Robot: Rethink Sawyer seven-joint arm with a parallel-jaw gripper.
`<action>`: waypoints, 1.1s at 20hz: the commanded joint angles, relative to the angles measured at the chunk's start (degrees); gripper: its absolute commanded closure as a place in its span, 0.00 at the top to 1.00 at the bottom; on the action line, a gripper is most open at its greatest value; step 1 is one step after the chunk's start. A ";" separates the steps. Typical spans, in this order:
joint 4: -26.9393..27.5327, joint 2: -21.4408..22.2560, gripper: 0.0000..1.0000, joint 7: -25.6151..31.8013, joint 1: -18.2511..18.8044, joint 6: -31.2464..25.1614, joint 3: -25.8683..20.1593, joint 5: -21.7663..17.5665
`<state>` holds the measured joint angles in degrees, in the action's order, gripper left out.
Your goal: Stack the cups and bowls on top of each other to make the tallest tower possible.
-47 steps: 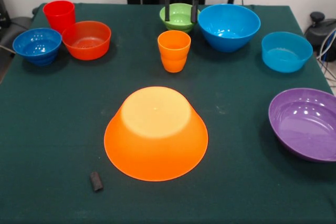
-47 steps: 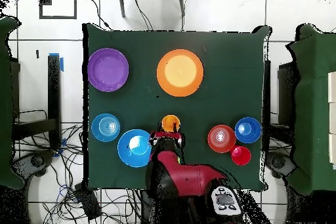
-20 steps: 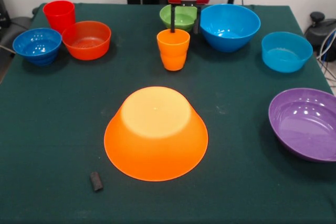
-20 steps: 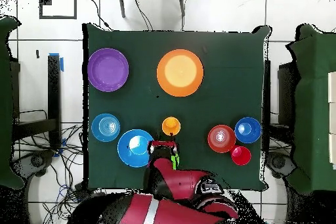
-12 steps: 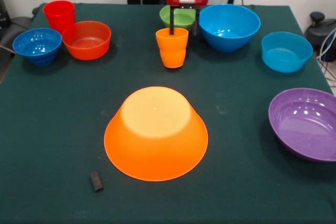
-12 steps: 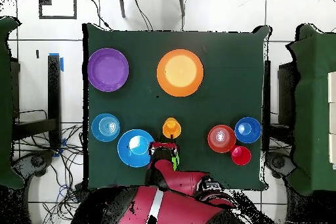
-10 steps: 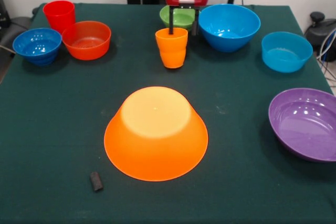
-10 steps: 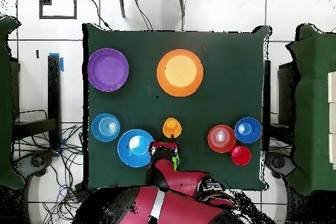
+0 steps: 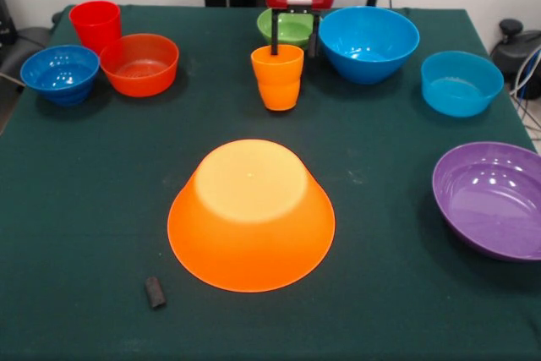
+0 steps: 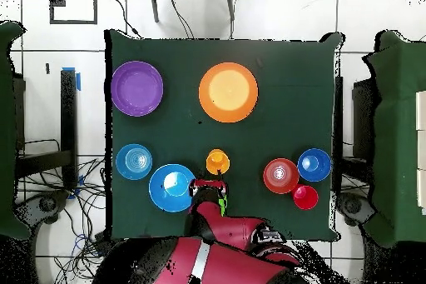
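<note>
**Gripper straddling the rim of the orange cup; no stacking done**

Shifted since the earliest frame: orange cup [image 9: 278, 77] nudged slightly toward 9 o'clock, gripper [image 9: 293, 33] lowered from above the green bowl [image 9: 288, 26] to the cup's far rim. Little change over the last half second.

Near to far in the front view. At 7 o'clock, small dark object [image 9: 155, 291] on the green table [image 9: 76, 209]. At centre, large yellow-orange bowl [image 9: 251, 213], upside down, nothing on it. At 4 o'clock, purple bowl [image 9: 491, 199], upright. At 2 o'clock, light-blue bowl [image 9: 461, 82]. Just above centre, orange cup, upright. At 10 o'clock, dark-blue bowl [image 9: 60, 73] beside orange-red bowl [image 9: 139, 63], red cup [image 9: 95, 24] behind. At 12 o'clock, green bowl; at 1 o'clock, big blue bowl [image 9: 368, 42].

Gripper fingers apart, one seemingly dipped inside the cup's rim, the other to the right of it; not yet clamped.

Progress judged: base bowl seemingly ready; tower itself unstarted. Left: grasp cup, then stack every piece.
</note>
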<state>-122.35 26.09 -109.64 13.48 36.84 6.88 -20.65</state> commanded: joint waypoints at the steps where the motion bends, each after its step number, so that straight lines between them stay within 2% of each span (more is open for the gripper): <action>1: 3.33 -0.54 1.00 -9.15 -0.12 -4.37 -4.93 1.35; 7: 4.95 3.95 1.00 -9.44 -0.52 -9.71 -8.18 3.48; 10: 5.87 3.32 1.00 -9.10 -1.39 -10.19 -7.95 4.85; 15: 7.39 0.88 1.00 -8.28 -1.13 -8.53 -7.49 4.13; 22: 10.36 1.03 1.00 -7.03 0.24 -12.16 -8.93 3.16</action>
<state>-119.82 28.71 -109.64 13.35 35.55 5.29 -19.30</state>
